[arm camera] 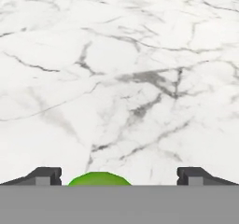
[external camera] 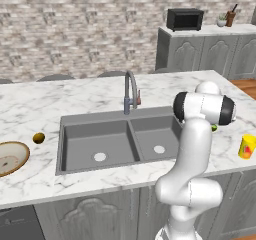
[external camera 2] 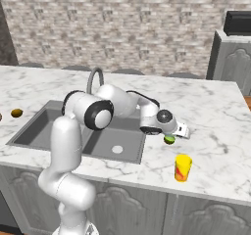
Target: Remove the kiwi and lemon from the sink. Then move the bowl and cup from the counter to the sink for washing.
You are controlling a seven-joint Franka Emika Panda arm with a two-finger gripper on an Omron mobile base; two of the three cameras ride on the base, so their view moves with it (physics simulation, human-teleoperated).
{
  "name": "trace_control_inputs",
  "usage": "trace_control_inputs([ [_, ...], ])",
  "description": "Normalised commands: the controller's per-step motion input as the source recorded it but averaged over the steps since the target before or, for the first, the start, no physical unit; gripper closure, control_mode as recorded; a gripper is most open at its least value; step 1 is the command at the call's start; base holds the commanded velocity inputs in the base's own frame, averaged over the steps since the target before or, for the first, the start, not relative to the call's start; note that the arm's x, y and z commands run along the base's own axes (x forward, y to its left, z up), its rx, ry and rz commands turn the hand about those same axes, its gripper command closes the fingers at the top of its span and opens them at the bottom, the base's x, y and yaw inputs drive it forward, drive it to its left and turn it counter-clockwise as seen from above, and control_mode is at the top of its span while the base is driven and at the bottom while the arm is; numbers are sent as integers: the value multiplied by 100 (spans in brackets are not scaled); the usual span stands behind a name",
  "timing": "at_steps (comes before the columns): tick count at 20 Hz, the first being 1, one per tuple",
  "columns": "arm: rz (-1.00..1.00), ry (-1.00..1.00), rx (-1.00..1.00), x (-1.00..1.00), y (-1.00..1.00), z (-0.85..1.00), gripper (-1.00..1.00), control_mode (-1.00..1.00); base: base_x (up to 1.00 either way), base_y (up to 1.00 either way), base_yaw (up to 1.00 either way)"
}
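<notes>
Two fingertips spread wide, end effector (arm camera: pixel 119 175) open, green fruit (arm camera: pixel 99 179) between, bare counter (arm camera: pixel 140 55) beyond.

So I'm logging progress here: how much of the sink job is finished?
Done: both basins of the sink look empty, one brown fruit lies on the counter. In hand: the gripper is over a green fruit, jaws spread. Left: bowl and cup to the sink.
</notes>
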Motion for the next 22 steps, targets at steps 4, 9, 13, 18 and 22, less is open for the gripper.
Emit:
trace_control_inputs([
  [4,-3,0,1,-6,0,19,-100,-100,0,0,0],
  [9,-2,0,0,-5,0,27,-100,-100,0,0,0],
  [13,0,0,0,-2,4,34,-100,-100,0,0,0],
  [18,-2,0,0,-5,2,36,-100,-100,0,0,0],
  [22,-3,0,0,-13,0,36,-100,-100,0,0,0],
])
